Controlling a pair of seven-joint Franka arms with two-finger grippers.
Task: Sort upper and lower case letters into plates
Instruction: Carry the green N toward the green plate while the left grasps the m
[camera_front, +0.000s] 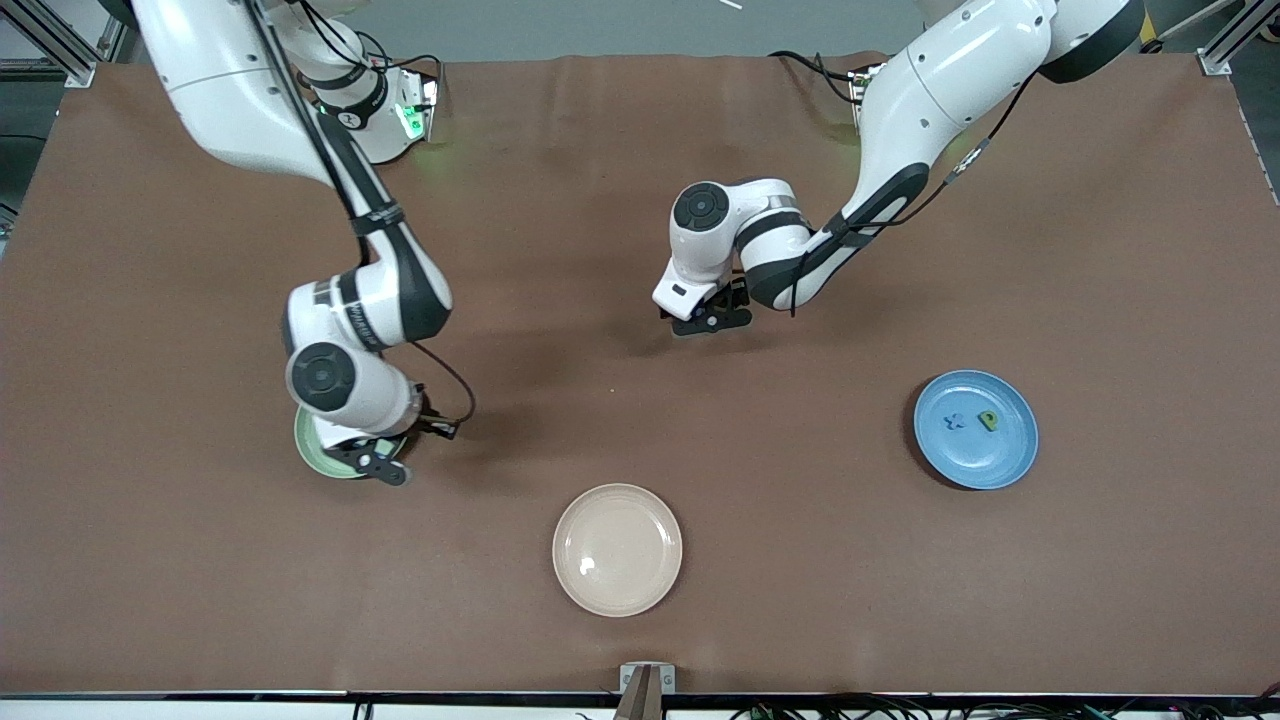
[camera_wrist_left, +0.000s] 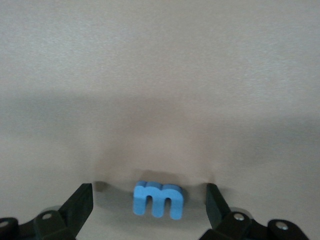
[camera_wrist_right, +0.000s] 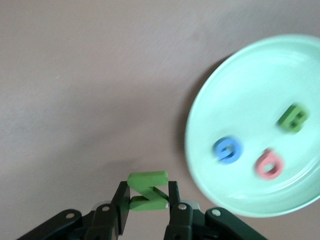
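A blue lower case m (camera_wrist_left: 159, 199) lies on the brown table between the fingers of my left gripper (camera_wrist_left: 149, 206), which stands open around it without touching; this gripper (camera_front: 708, 320) is low over the table's middle. My right gripper (camera_wrist_right: 147, 195) is shut on a green Z (camera_wrist_right: 148, 191) just off the rim of the pale green plate (camera_wrist_right: 250, 90), which holds a blue letter (camera_wrist_right: 227, 150), a red letter (camera_wrist_right: 270, 165) and a green B (camera_wrist_right: 292, 118). The right hand (camera_front: 385, 465) covers most of that plate (camera_front: 312, 452). The blue plate (camera_front: 975, 470) holds a blue x (camera_front: 955, 421) and a green p (camera_front: 989, 421).
A cream-beige plate (camera_front: 617, 590) sits bare near the front camera's edge of the table, between the two coloured plates. Brown table surface stretches around all three plates. A small bracket (camera_front: 646, 685) stands at the table edge nearest the front camera.
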